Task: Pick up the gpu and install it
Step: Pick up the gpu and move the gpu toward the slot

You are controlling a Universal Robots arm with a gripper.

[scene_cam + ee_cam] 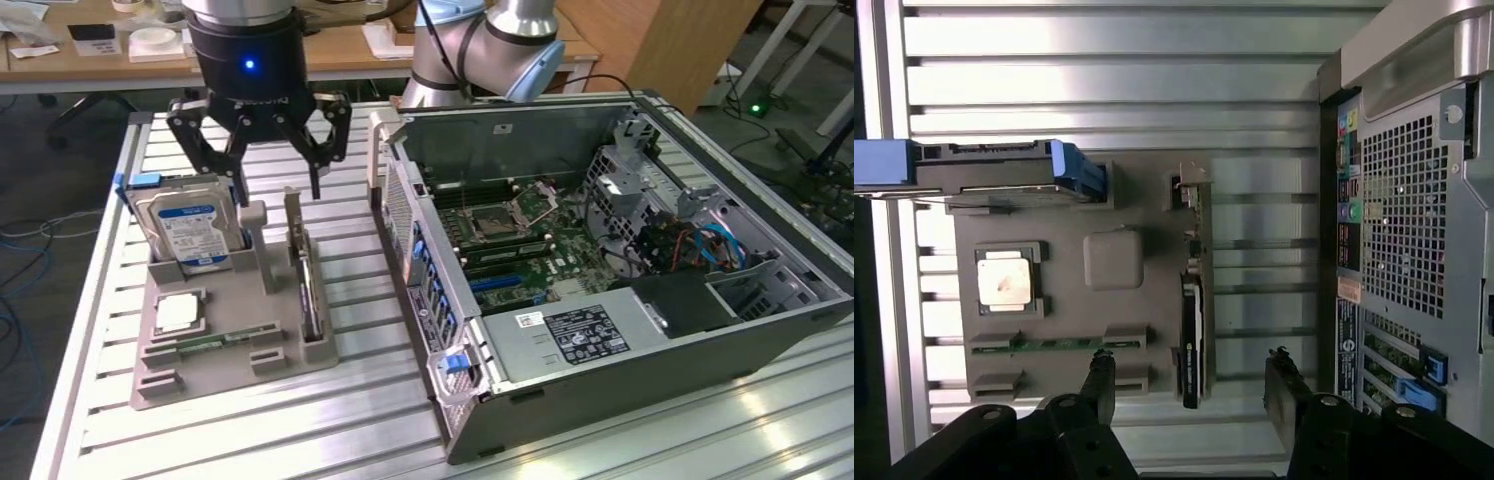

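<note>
Nearest, a metal table (334, 430) made of long silver slats is seen. On it, toward the exterior view's right, an open computer case (641, 370) is laid on its side. A silver power box (587, 335) with a black label is fixed in its near end, and a green motherboard (534, 240) is seen deeper inside.

Just beside the case, toward the exterior view's left, a grey holder (214, 375) is set flat on the table. A small green memory stick (214, 342) is tucked in near the holder's front edge. A square silver chip (176, 312) is placed just behind it.

The gpu (304, 280) is stood on its thin edge in a slot on the side of the holder nearest the case. It is seen as a narrow dark card, upright, with nothing gripping it.

Farther back, a hard drive (187, 230) with a blue and white label is stood upright in the holder.

The gripper (278, 185) is hung above the far end of the holder, near the hard drive. Its jaws are spread wide apart and nothing is held between them. In the wrist view, the gpu (1192, 330) is lined up between the two black fingers (1099, 385) of the gripper (1190, 357).

Behind it all, a grey robot arm (494, 45) and a wooden desk (347, 45) are seen.
</note>
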